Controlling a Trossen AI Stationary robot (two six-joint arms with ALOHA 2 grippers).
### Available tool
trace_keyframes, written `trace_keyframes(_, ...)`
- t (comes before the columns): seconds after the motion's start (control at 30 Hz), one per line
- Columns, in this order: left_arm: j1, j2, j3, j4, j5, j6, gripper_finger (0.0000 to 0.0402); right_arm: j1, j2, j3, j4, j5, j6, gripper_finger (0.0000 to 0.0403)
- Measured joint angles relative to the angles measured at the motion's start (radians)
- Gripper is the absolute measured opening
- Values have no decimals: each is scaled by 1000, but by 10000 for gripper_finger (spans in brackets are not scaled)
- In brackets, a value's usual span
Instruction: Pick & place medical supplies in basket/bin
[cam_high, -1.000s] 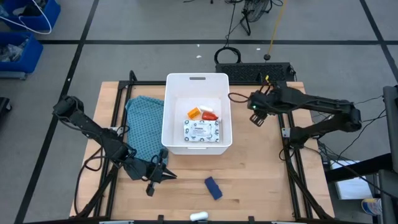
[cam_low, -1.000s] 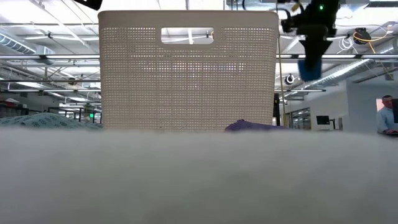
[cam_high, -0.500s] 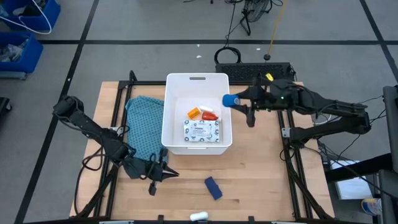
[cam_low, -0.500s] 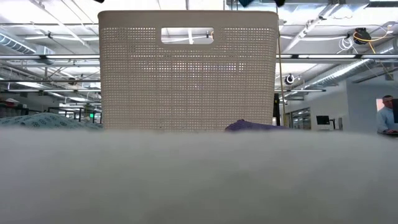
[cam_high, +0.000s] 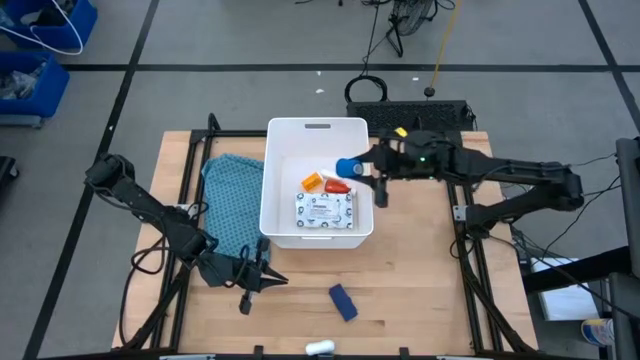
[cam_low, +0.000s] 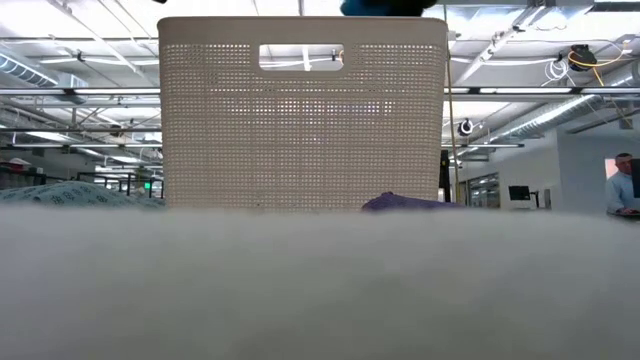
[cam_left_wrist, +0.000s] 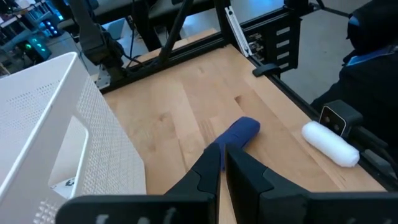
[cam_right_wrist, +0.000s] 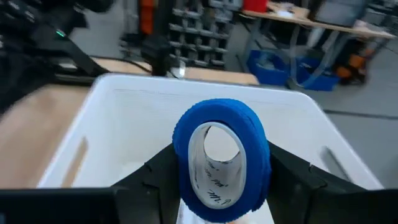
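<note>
Desk (cam_high: 420, 270): light wood top, dark frame rails; carries all items below.

Bin (cam_high: 317, 130): lrg white rectangular tub, rounded corners, perforated walls, handle slot on far short side. Stands mid-desk, upright, between the two arms, so prob. either can reach it. Contents: flat white printed packet (cam_high: 325, 211), lying flat on the floor of the bin; orange pill bottle (cam_high: 312, 182) and red small bottle (cam_high: 338, 186), side by side just beyond the packet. Rest of the floor shows bare, save for a white item beside the bottles.

Teal patterned cloth (cam_high: 230, 200): spread on desk, against the bin's left long wall. Not a supply; left out of the bin.

Right arm: reaches in from the right, over the bin's right wall. Right pincer (cam_right_wrist: 221, 168): gripping a blue tape roll (cam_high: 347, 168), one finger either side of its rim, hollow core facing the wrist cam. Roll hangs above the bin interior, near the red bottle, touching nothing. Held high and inside the rim presumably so it drops clear of the wall; judged step: release into bin.

Left arm: waits at the near-left of the desk. Left pincer (cam_high: 262, 278): closed, empty, well above the desk, pointed toward the blue piece.

Still outside bin, near edge of desk:
- blue piece (cam_high: 342, 301), oblong, flat on desk, just ahead of left pincer; likely next pick.
- small white tube (cam_high: 320, 347), at the very edge, near the blue piece, not touching.
</note>
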Motion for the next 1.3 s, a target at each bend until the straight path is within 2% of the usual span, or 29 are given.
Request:
trace_keyframes(0.13, 0, 0, 0, -1, 0, 0, 26, -46, 66, 39, 18, -93, 15, 171)
trace_keyframes(0.27, -1, 0, 0, -4, 4, 0, 26, -84, 166, 122, -59, -157, 9, 171)
trace_keyframes(0.53, -2, 0, 0, -8, 11, -12, 26, -118, 400, 380, -323, -155, -153, 171)
trace_keyframes(0.73, -2, 0, 0, -5, 12, -13, 26, -171, 524, 496, -452, -119, -250, 171)
trace_keyframes(0.9, -2, 0, 0, -4, 14, -19, 26, -215, 605, 543, -562, -81, -399, 171)
trace_keyframes(1.1, -2, 0, 0, -8, 19, -44, 26, -248, 686, 572, -604, -230, -476, 171)
trace_keyframes(1.3, -3, 0, 0, -8, 37, -53, 26, -251, 757, 572, -634, -236, -504, 171)
